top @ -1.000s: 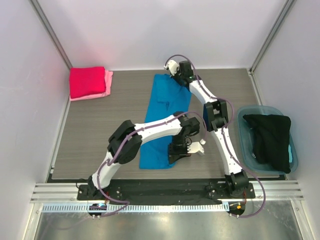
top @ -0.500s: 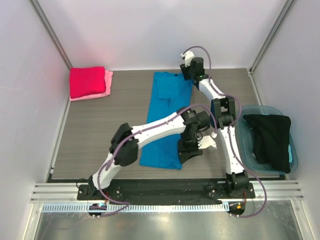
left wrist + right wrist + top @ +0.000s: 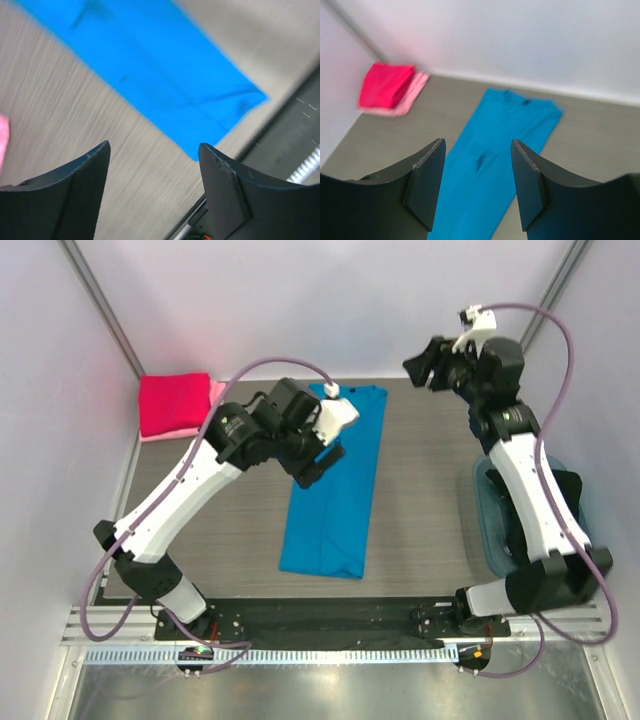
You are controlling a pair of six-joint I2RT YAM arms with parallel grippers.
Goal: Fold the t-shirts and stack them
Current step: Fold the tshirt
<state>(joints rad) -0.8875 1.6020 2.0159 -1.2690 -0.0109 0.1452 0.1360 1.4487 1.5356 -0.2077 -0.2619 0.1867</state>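
At your right, the translucent blue tub is sitting on the table beside the right arm, and it is holding a crumpled black garment that is filling most of it.

The blue t-shirt is lying flat in the middle of the table, folded lengthwise into a long narrow strip. Its long axis is running from the near edge to the back wall, leaning slightly rightward at the far end. The collar is pointing away from you and the hem is lying closest to the arm bases.

In the far left corner, the folded red t-shirt is resting on the pink t-shirt, whose edges are showing beneath it.

Your left gripper is hanging above the strip's far left side with its fingers spread wide and gripping nothing. Your right gripper is raised at the far right, well apart from the cloth, its fingers likewise parted and carrying nothing.
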